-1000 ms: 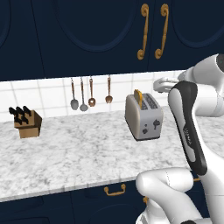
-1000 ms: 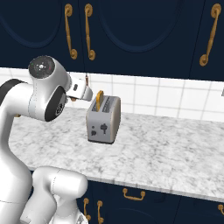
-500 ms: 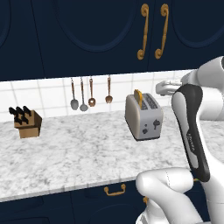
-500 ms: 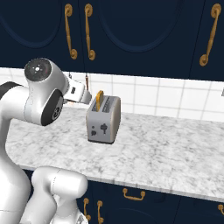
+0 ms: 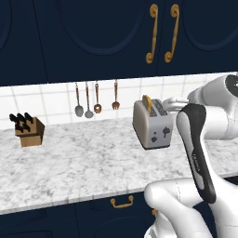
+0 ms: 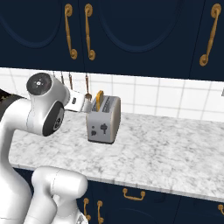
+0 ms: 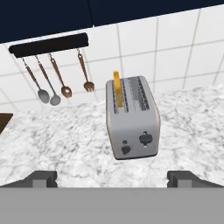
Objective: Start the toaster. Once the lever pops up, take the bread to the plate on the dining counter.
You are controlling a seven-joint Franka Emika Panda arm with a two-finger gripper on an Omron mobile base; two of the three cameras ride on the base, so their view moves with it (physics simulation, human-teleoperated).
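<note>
The silver-grey toaster [image 7: 131, 118] stands on the marbled wall counter [image 7: 65, 140], its darker end panel facing me. The bread [image 7: 117, 89] stands up out of its left slot as a golden slice. On the end panel, the small dark lever [image 7: 126, 149] sits right of the round knob [image 7: 145, 139]. My gripper [image 7: 112, 179] is open, nothing between its fingertips [image 7: 43, 177], and hovers above the counter a short way off that panel. In the right base view the gripper [image 6: 84, 105] is just left of the toaster [image 6: 104, 120]. The plate and the dining counter are out of view.
Several utensils [image 7: 57, 83] hang from a dark rail on the tiled backsplash behind the toaster. A wooden knife block [image 5: 29, 131] stands at the counter's far left. Navy wall cabinets [image 5: 116, 37] with brass handles hang overhead.
My hand has sunk a little lower beside the toaster, and the forearm has shifted slightly. The jaws stayed open; toaster and bread have not moved.
</note>
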